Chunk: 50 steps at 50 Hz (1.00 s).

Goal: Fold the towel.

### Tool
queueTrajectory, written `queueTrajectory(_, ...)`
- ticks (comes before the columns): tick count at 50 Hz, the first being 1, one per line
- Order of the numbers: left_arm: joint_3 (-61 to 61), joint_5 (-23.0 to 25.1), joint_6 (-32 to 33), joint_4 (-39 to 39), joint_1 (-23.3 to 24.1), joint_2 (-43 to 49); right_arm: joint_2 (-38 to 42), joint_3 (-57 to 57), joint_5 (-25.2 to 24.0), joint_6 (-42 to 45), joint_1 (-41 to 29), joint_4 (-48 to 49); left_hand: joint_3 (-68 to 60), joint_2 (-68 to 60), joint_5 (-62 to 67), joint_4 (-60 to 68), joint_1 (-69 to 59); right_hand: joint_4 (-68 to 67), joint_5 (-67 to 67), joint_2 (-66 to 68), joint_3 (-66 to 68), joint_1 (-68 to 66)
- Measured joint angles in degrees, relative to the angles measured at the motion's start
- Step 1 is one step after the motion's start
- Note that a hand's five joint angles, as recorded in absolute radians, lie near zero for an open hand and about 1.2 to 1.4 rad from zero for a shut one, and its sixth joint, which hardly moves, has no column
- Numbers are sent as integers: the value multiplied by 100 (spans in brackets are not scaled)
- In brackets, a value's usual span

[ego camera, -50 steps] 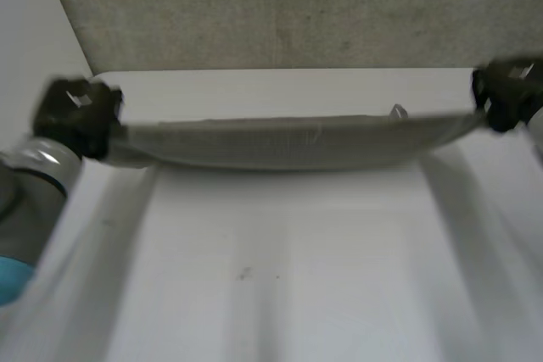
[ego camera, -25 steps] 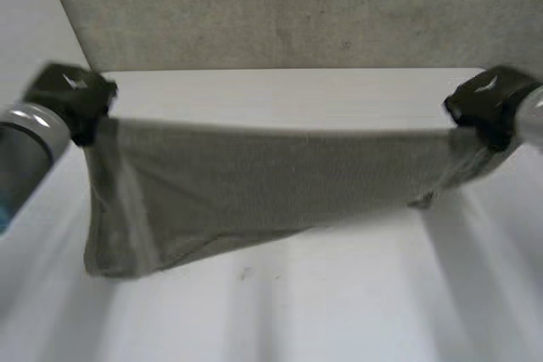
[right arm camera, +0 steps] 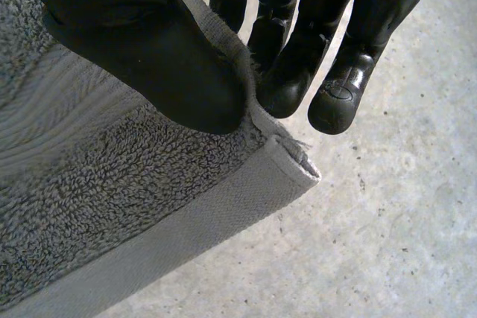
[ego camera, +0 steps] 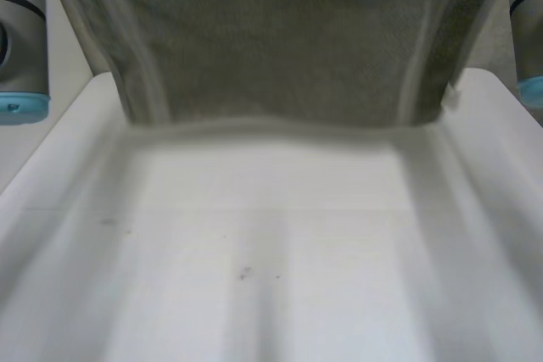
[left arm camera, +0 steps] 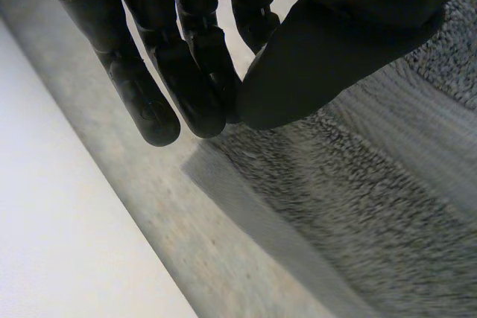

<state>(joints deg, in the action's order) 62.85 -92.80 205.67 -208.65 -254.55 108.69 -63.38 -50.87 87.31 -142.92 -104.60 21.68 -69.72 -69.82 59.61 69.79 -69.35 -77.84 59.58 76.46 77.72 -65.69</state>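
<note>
Lit softly and evenly, with no hard glare anywhere. Reads bright on the white table [ego camera: 280,294] and dimmer on the hanging towel [ego camera: 280,40], with a faint grey strip of shade on the table just under the towel's lower edge and broad soft shadows running down the table. Goes nearly black on the left hand [left arm camera: 190,80], save a dull sheen at the fingertips [left arm camera: 153,117]. Catches small glossy highlights on the right hand [right arm camera: 294,80], beside a pale, evenly lit floor [right arm camera: 395,221]. Picks out the loops of the towel's pile there.
</note>
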Motion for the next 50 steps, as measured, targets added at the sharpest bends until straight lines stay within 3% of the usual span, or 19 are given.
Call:
queueTrajectory(4, 501, 72, -441, -262, -111, -295, -163, -411, -38, -23, 7, 112, 0, 0, 0, 0, 0, 0, 42, 0, 11, -22)
queueTrajectory(10, 1325, 304, -585, -77, -284, -145, -5, -1120, -258, -8, 20, -523, 0, 0, 0, 0, 0, 0, 42, -1, 11, -38)
queueTrajectory(18, 2170, 599, -504, 131, -358, 378, 364, -1984, -577, 57, 33, -1205, 0, 0, 0, 0, -1, 0, 42, -1, 11, -46)
queueTrajectory(26, 3145, 689, 52, 1007, -475, 793, 262, -3009, -667, 382, 79, -1925, 0, 0, 0, 0, -1, 0, 42, -1, 11, -57)
queueTrajectory(31, 3572, 673, 315, 1437, -560, 279, -363, -3385, -655, 493, 92, -2338, 0, 0, 0, 0, 0, 0, 42, -1, 11, -67)
queueTrajectory(36, 3973, 667, 386, 1730, -629, -707, -1002, -3658, -640, 499, 144, -2671, 0, 0, 0, 0, -1, 0, 42, -1, 11, -77)
queueTrajectory(43, 4372, 685, 389, 2375, -695, -2563, -2583, -4162, -654, 480, 525, -3312, 0, 0, 0, 0, 0, 0, 42, -1, 11, -77)
queueTrajectory(50, 4412, 728, 399, 2848, -852, -3562, -3429, -4236, -677, 487, 795, -3688, 0, 0, 0, 0, -1, 0, 42, -1, 11, -76)
